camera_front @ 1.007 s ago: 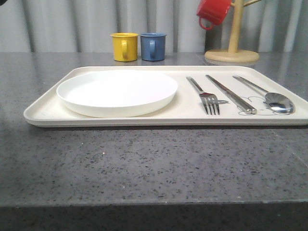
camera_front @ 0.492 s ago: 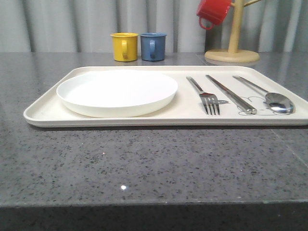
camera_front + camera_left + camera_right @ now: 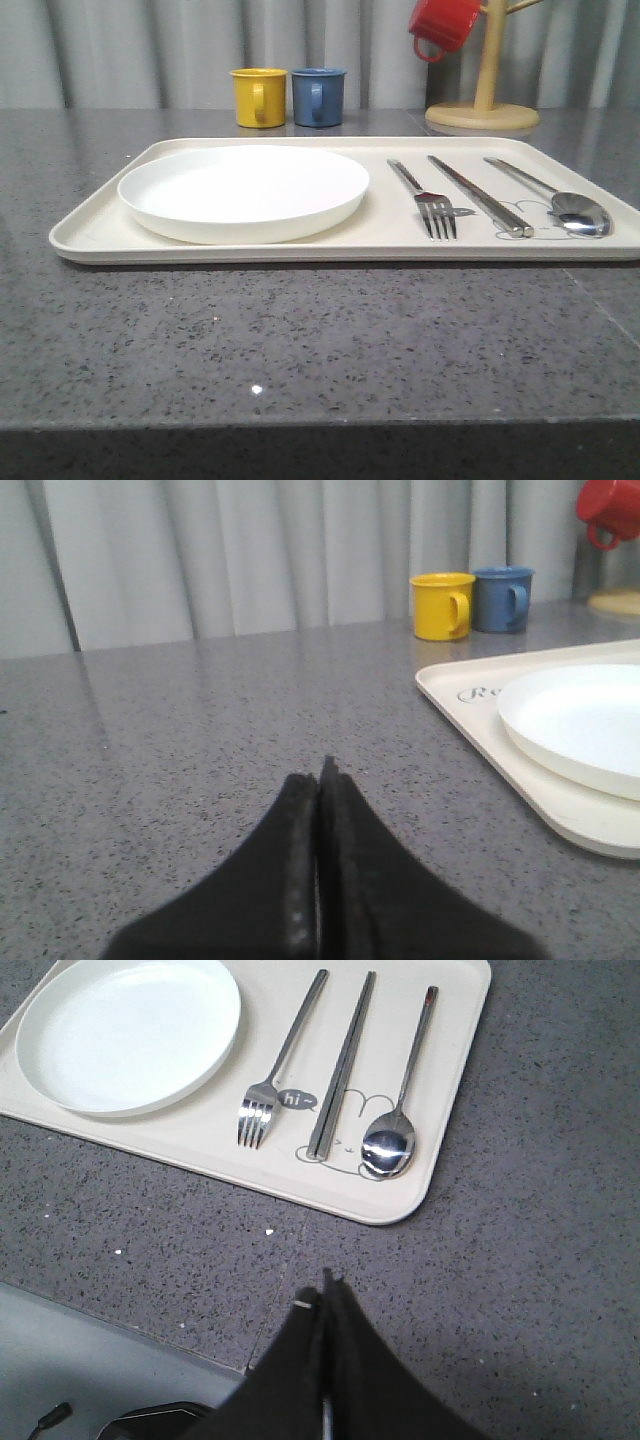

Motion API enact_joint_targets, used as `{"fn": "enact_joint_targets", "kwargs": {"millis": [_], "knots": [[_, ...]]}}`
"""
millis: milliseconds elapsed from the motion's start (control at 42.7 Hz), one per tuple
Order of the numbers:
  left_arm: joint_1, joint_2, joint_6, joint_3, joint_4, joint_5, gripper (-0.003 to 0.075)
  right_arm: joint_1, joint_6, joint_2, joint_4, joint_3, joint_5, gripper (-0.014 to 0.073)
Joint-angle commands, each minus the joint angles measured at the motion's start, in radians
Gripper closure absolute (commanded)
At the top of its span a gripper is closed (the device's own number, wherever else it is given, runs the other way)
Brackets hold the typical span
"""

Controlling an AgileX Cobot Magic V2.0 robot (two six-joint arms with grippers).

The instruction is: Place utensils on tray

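The cream tray (image 3: pixel 100 235) lies across the middle of the grey table. On it rest the white plate (image 3: pixel 243 190) at the left, then the fork (image 3: pixel 425 198), the chopsticks (image 3: pixel 480 195) and the spoon (image 3: pixel 560 198) side by side at the right. The right wrist view has the plate (image 3: pixel 128 1032), fork (image 3: pixel 283 1060), chopsticks (image 3: pixel 342 1065) and spoon (image 3: pixel 400 1095) on the tray (image 3: pixel 455 1080). My right gripper (image 3: pixel 325 1295) is shut and empty over the table near its front edge. My left gripper (image 3: pixel 320 778) is shut and empty, low over the table left of the tray (image 3: pixel 470 715).
A yellow mug (image 3: pixel 258 97) and a blue mug (image 3: pixel 318 96) stand behind the tray. A red mug (image 3: pixel 443 25) hangs on a wooden mug tree (image 3: pixel 483 105) at the back right. The table's front edge (image 3: pixel 120 1305) runs close to my right gripper.
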Motion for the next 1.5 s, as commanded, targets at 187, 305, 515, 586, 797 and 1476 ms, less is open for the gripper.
{"fn": "enact_joint_targets", "kwargs": {"millis": [187, 305, 515, 586, 797, 1476], "knots": [[0.097, -0.095, -0.003, 0.005, -0.016, -0.099, 0.0741, -0.001, 0.001, 0.004, 0.010, -0.020, -0.055, 0.0660], [0.120, -0.109, -0.003, 0.005, -0.016, -0.095, 0.0741, -0.001, 0.001, 0.004, 0.010, -0.020, -0.051, 0.0660], [0.122, -0.109, -0.003, 0.005, -0.016, -0.090, 0.0741, -0.001, 0.001, 0.004, 0.010, -0.020, -0.050, 0.0660], [0.128, -0.109, -0.003, 0.005, -0.016, -0.090, 0.0741, -0.001, 0.001, 0.004, 0.010, -0.020, -0.050, 0.0660], [0.123, -0.107, -0.003, 0.005, -0.016, -0.090, 0.0741, -0.001, 0.001, 0.004, 0.010, -0.020, -0.050, 0.0660], [0.123, -0.107, -0.003, 0.005, -0.016, -0.090, 0.0741, -0.001, 0.001, 0.004, 0.010, -0.020, -0.050, 0.0660]]}}
